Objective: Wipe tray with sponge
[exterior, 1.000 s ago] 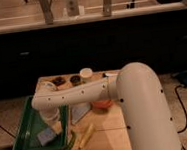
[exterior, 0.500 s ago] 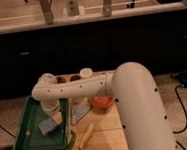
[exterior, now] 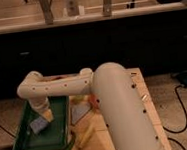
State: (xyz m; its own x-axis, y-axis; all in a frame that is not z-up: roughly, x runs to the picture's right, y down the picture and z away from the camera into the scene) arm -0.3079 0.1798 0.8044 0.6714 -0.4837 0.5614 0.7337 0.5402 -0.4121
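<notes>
The green tray (exterior: 24,138) lies on the left part of the wooden table. The sponge (exterior: 39,125), blue-grey with a yellowish layer, rests on the tray's floor near its middle. My gripper (exterior: 42,114) reaches down into the tray from the white arm's elbow (exterior: 31,89). It sits right on top of the sponge and is shut on it. The arm's wrist hides the gripper's upper part.
A flat grey-blue cloth (exterior: 80,111) lies on the table just right of the tray. A yellow corn cob (exterior: 86,136) lies near the front, and an orange object (exterior: 94,102) is partly hidden by the arm. The wooden tabletop (exterior: 138,87) extends right. A cable (exterior: 183,108) runs on the floor.
The arm's elbow has swung left. The gripper and sponge have slid from the tray's near part toward its middle.
</notes>
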